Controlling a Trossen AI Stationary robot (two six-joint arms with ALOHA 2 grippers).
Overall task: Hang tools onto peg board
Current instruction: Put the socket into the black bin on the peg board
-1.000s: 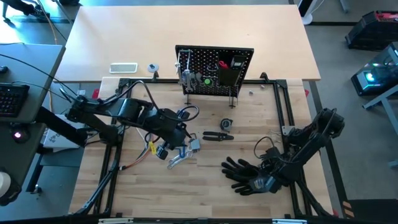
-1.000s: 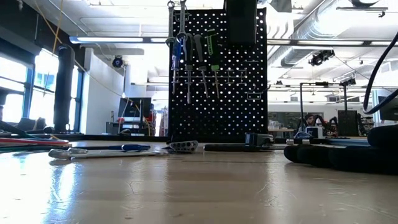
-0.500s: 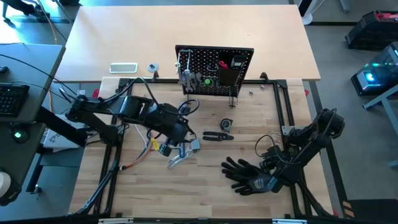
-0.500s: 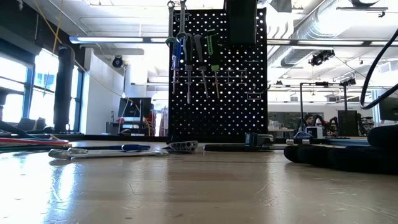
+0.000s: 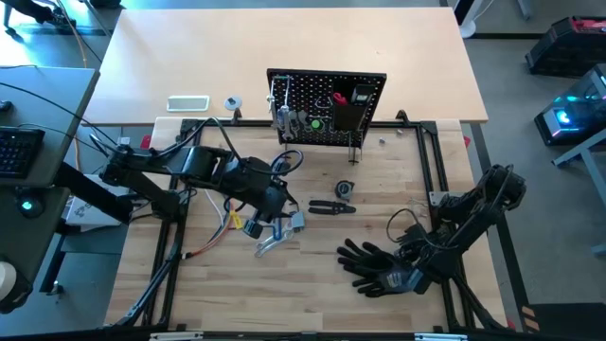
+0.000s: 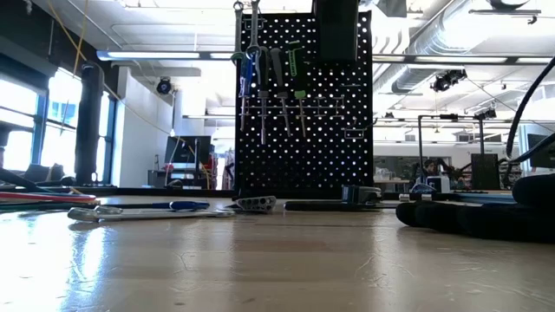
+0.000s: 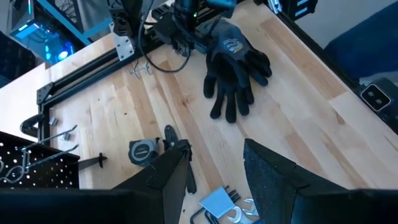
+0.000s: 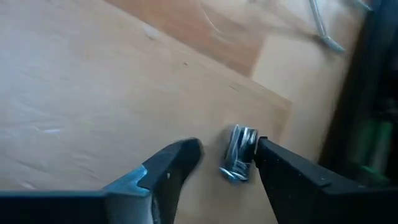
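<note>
The black peg board (image 5: 327,109) stands upright at the table's far side. Wrenches and drivers (image 6: 264,69) hang on it, and a black bin (image 6: 336,26) sits on its front. A wrench set (image 5: 279,237), black pliers (image 5: 331,206) and a tape measure (image 5: 345,188) lie on the table. My left gripper (image 5: 273,216) hovers open above the wrench set (image 7: 217,202). My right gripper (image 5: 414,254) is low beside the black gloves (image 5: 374,267). It is open, its fingers on either side of a small silver piece (image 8: 241,140) lying on the wood. My right gripper points steeply down at the table. The small silver piece lies right against one finger (image 8: 273,158), but I cannot tell whether that finger touches it. The other finger stands apart from it.
A bundle of coloured wires (image 5: 222,232) lies left of the wrench set. A black metal frame (image 5: 436,161) borders the work area. A long silver bar and a blue-handled tool (image 6: 147,211) lie on the left side of the low view. Bare wood stretches along the near edge.
</note>
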